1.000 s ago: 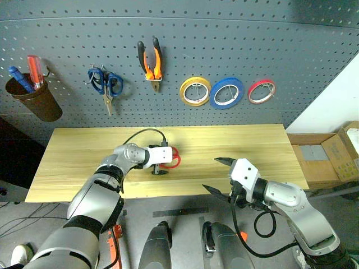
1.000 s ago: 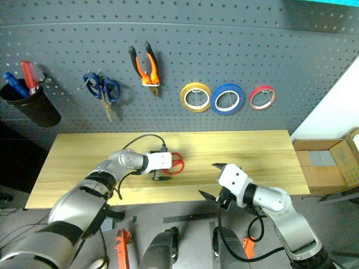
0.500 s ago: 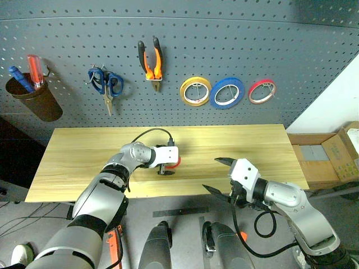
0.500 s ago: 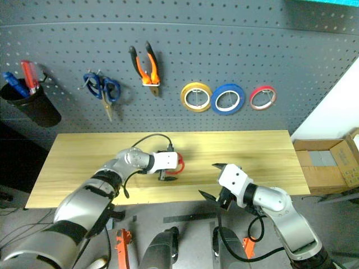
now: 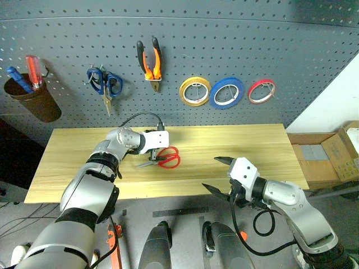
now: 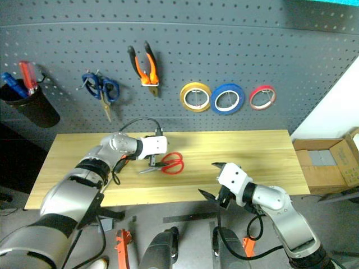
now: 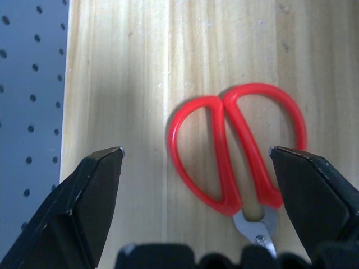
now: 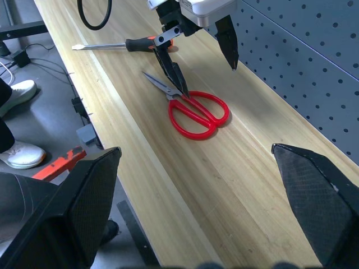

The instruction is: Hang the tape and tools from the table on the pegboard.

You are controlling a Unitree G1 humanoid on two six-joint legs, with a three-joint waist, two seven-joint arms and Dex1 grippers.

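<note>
Grey pegboard (image 5: 224, 45) already carries the pliers (image 5: 150, 59) and blue tape (image 5: 226, 92). Below it, on the wooden table (image 5: 252, 145), the red scissors (image 5: 162, 158) now lie uncovered. The left gripper (image 5: 152, 157), which sat low over them a second ago, has lifted, jaws wide apart, angled down above the blades. The scissors lie along the table, handles toward the right gripper (image 5: 220, 175), which hangs open off the front edge.
</note>
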